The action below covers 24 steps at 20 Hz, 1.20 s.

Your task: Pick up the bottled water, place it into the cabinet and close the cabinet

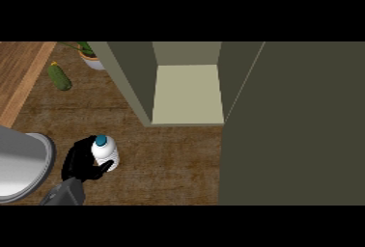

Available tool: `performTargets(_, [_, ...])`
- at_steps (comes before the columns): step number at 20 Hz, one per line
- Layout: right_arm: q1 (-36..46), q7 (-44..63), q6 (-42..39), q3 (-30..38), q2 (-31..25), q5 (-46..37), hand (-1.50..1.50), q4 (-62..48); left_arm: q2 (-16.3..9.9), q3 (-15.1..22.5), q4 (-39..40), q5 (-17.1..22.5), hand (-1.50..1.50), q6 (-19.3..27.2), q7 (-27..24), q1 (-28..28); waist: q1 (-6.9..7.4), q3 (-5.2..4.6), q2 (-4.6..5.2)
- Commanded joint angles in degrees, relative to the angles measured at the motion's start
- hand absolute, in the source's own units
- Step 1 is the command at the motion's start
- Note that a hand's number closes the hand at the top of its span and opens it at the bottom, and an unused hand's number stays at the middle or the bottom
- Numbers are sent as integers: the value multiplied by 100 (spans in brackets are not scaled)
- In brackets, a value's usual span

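Head view looks steeply down on a brown counter [171,159]. Near its lower left part, the left hand [80,161] is curled round the bottled water [105,152], a white bottle with a teal cap that stands upright, the thumb crossing its lower side. The cabinet [187,91] stands open at the counter's upper middle, its pale shelf bare, with its dark door [299,125] swung out along the right. A cucumber [59,77] lies near the upper left corner beside a potted plant [91,55]. A grey sink rim [28,166] sits at the left edge.
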<state>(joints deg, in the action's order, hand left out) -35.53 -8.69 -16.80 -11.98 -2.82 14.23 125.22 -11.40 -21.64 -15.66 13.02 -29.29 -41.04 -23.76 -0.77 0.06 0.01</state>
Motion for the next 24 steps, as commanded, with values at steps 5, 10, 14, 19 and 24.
performTargets(5, [-216,298,232,-337,88,-183,-150,385,246,82,-525,253,150,-713,-227,528,63,-7,-17])
performTargets(10, [-293,-638,-331,203,-211,-7,-150,-409,585,218,-1245,514,150,-475,513,562,76,4,-37])
performTargets(14, [-12,-240,94,-225,70,-330,-150,-157,499,233,-2246,934,150,-291,1416,617,112,2,-32])
performTargets(19, [-11,36,462,-774,266,-663,-150,54,921,660,-3901,1125,150,32,2175,1617,133,0,-36])
performTargets(24, [-52,-20,-41,29,-211,229,-150,-81,1132,1391,-4851,1344,150,868,2514,1628,72,-2,-20])
